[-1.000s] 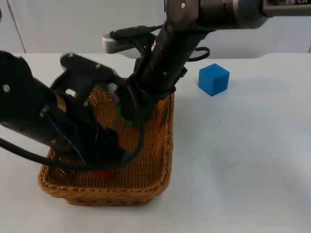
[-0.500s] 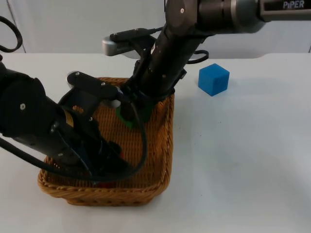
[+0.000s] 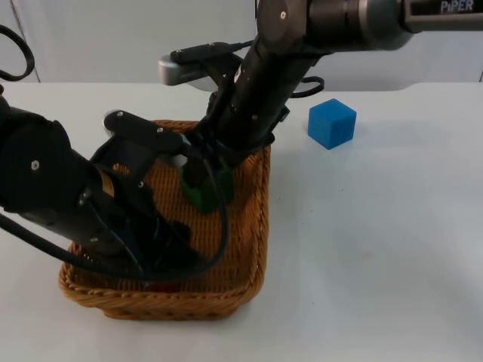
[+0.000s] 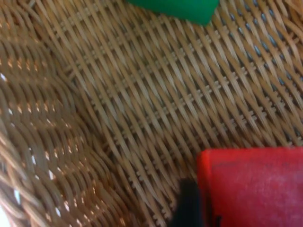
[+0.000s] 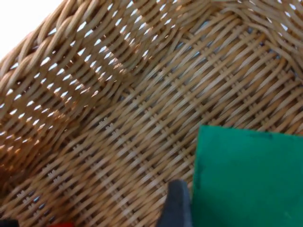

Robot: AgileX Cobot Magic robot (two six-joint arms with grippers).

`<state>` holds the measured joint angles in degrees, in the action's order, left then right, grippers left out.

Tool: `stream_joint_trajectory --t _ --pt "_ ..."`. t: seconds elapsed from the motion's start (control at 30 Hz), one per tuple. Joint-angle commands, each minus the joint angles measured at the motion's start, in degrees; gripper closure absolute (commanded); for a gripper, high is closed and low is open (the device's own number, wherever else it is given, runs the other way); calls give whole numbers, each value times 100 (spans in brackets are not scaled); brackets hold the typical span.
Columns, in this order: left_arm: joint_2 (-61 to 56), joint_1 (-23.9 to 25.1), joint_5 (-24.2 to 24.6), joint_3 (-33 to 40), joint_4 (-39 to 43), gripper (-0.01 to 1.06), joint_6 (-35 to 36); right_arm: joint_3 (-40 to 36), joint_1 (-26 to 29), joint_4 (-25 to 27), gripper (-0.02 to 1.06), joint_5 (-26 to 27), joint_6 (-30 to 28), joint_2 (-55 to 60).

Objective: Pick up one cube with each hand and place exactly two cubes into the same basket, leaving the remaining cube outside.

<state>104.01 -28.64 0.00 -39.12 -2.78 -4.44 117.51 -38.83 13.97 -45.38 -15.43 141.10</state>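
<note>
The left gripper (image 3: 162,260) is down inside the wicker basket (image 3: 253,256) near its front wall, fingers opening around the red cube (image 4: 251,187). The right gripper (image 3: 202,177) reaches into the basket's far half, fingers open around the green cube (image 3: 202,190), which rests on the woven floor. The blue cube (image 3: 331,123) stands on the white table (image 3: 377,249), well apart from the basket to its right.
</note>
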Motion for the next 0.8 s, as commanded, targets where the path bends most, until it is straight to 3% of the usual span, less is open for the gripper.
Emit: stream_joint_trajectory --t 0.0,0.07,0.17,0.4,0.77 --pt "-10 3 -78 4 -65 32 41 62 -34 11 38 21 -62 -32" --pt "-50 3 -78 4 -65 23 41 73 -34 11 38 8 -62 -63" --pt "-216 3 -78 4 -65 19 41 73 -34 22 38 -1 -62 -196" --pt "-936 3 -48 4 -79 19 41 73 -34 11 38 -29 -62 -717" --pt "-3073 3 531 4 -69 19 41 73 -34 -31 38 -196 -62 -1993"
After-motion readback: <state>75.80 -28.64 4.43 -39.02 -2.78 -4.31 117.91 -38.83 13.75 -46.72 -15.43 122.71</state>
